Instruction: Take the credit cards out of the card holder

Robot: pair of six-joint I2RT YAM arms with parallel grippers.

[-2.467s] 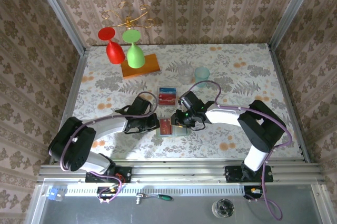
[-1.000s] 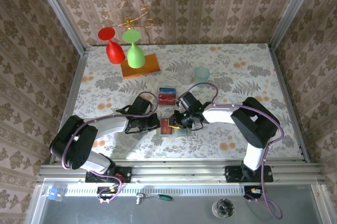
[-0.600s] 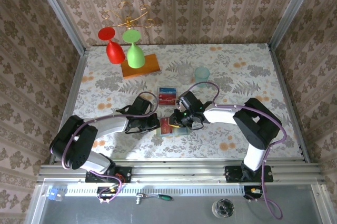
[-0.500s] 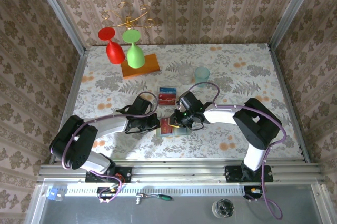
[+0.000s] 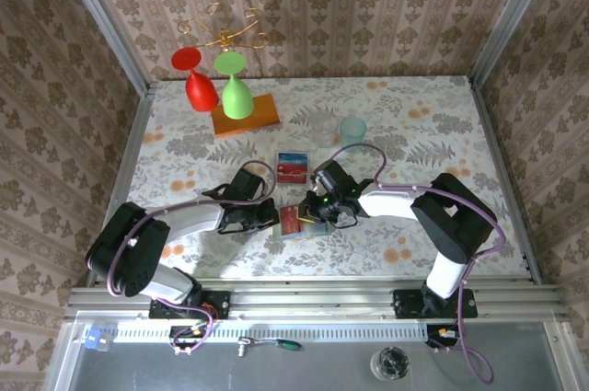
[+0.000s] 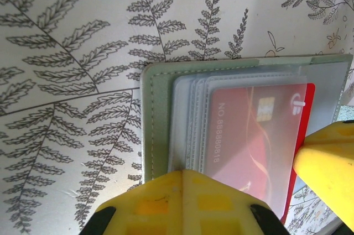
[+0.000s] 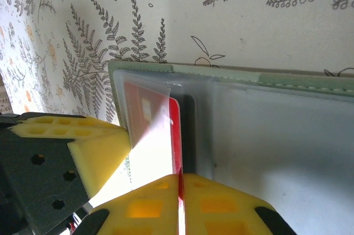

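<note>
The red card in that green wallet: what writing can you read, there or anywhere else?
"NO.8888", then digits I can't tell surely: white print on the red credit card in the card holder.
White logo beside its chip: too blurred to read.
Loose cards on the table, top external view: too small to read.

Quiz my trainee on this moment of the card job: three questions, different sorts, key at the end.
1. True or false: the right gripper is shut on a card's edge.
2. The loose cards lie on the table: A at its near edge; B beyond the card holder; C atop the holder.
3. What colour is the card in the right gripper?
Key: 1 true; 2 B; 3 red.
</note>
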